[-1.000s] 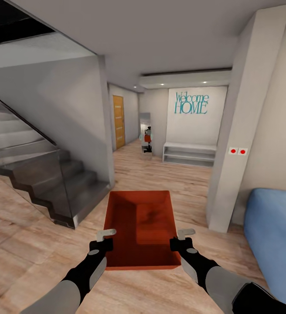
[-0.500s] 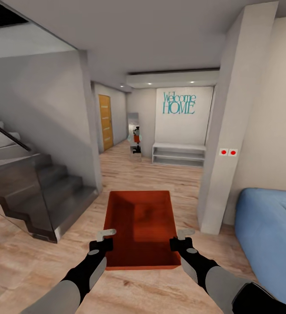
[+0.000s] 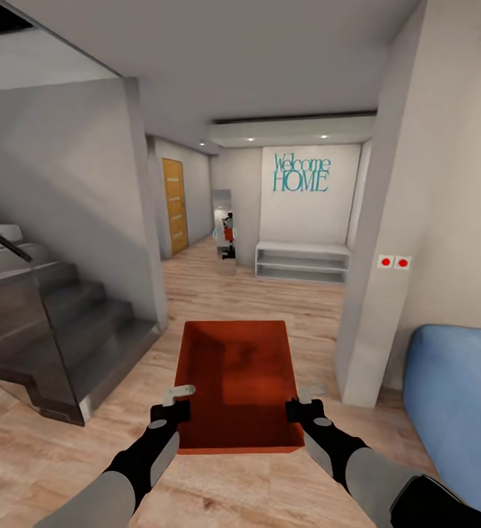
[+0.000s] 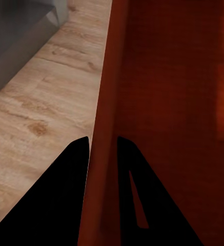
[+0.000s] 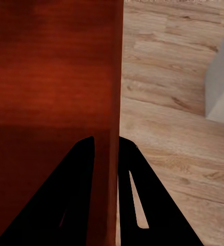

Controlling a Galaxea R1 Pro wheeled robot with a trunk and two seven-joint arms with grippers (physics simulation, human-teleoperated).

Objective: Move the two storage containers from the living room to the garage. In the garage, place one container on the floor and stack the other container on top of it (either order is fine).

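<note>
An orange-red storage container (image 3: 237,381) hangs level in front of me above the light wood-plank floor of the living room. My left gripper (image 3: 176,405) is shut on its left wall, and my right gripper (image 3: 303,403) is shut on its right wall. In the left wrist view the thin wall (image 4: 104,154) runs between the two dark fingers (image 4: 65,195). The right wrist view has the other wall (image 5: 112,154) pinched between the fingers (image 5: 135,189). The container is empty inside.
Grey stairs with a glass rail (image 3: 57,337) stand at the left. A white pillar (image 3: 387,242) and a blue sofa (image 3: 457,411) are at the right. Ahead, a hallway runs to a white shelf (image 3: 303,262), a mirror (image 3: 224,231) and a wooden door (image 3: 173,207).
The head view has swung to the right and moved a little forward, so the stairs slid left. Both grippers keep the same hold on the container.
</note>
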